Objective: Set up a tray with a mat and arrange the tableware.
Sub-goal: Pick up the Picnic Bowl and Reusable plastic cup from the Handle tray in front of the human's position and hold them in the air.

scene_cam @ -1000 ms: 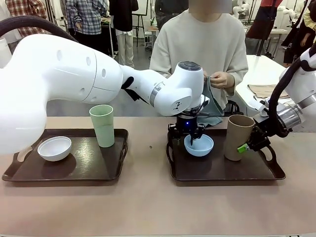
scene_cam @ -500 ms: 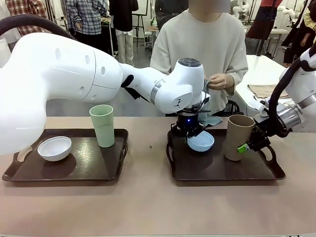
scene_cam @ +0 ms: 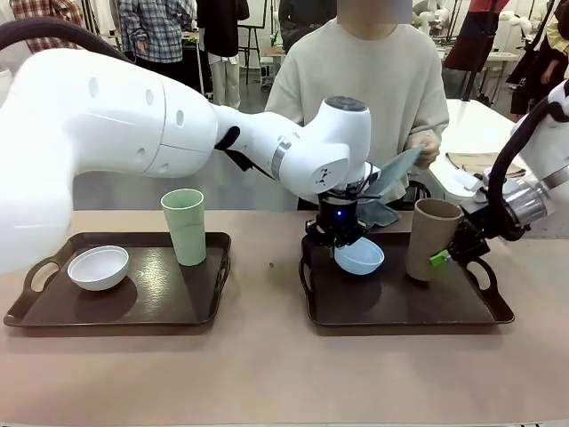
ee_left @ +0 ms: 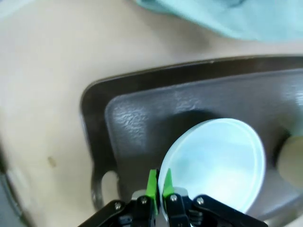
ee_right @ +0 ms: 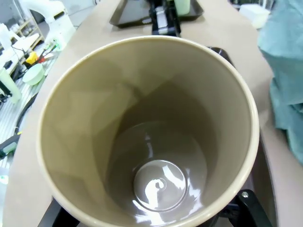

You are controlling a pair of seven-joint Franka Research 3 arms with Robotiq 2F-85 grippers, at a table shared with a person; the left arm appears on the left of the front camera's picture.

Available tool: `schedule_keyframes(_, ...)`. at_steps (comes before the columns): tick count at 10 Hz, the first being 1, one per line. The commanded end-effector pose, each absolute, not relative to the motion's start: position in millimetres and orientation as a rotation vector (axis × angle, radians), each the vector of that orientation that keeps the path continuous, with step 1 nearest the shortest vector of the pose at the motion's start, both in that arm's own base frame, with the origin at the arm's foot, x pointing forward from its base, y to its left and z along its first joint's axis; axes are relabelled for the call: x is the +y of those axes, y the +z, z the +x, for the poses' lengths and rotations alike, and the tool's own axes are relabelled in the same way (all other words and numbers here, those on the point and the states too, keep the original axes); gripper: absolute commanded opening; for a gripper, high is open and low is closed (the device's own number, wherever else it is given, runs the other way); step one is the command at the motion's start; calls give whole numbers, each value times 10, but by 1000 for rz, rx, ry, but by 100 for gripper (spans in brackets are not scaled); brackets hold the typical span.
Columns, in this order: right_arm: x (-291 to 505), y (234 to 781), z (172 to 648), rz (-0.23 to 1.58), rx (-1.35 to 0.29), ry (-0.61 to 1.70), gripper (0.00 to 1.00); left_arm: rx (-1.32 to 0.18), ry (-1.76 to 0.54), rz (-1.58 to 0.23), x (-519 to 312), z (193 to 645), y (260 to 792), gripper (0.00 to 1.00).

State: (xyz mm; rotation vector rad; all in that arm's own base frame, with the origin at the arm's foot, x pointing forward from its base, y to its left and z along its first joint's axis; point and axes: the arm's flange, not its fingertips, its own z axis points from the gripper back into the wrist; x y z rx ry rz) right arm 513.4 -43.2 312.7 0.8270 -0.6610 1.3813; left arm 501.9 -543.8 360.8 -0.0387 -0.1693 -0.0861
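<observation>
Pads (ee_left: 152, 184) of the left pincer (ee_left: 159, 185) are clamped tight on the rim of the light blue bowl (ee_left: 218, 161), which hangs tilted just beyond the fingertips, over the left end of the right tray (scene_cam: 400, 310). The right pincer (scene_cam: 442, 259) clasps the tan-brown tumbler (scene_cam: 429, 238) by its side. The tumbler leans toward the surface's right edge, over the same tray's right end; whether its base touches cannot be told. At the far edge a person's hand (scene_cam: 428, 149) holds a teal mat (scene_cam: 396, 171). Toward the left edge, the left tray (scene_cam: 160, 302) carries the white bowl (scene_cam: 98, 267) and the upright pale green tumbler (scene_cam: 185, 227)
</observation>
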Motion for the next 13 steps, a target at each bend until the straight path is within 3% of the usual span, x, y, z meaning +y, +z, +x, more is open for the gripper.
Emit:
schedule_keyframes(1,-480,3865,5017,785,-716,1366,23,-179,-76,-40,-5295,4855,4150,0)
schedule_keyframes(6,-447,5298,4652,655,-786,1368,23,-387,-62,-68,-5337,4363,5553,0)
schedule_keyframes(9,-421,5356,4705,688,-710,1339,23,-413,-34,-71,-5254,4243,5770,0)
schedule_keyframes(10,-446,5501,4586,639,-807,1370,23,-400,-79,-98,-5303,4280,5829,0)
schedule_keyframes(13,-446,5501,4586,639,-807,1370,23,-400,-79,-98,-5303,4280,5829,0)
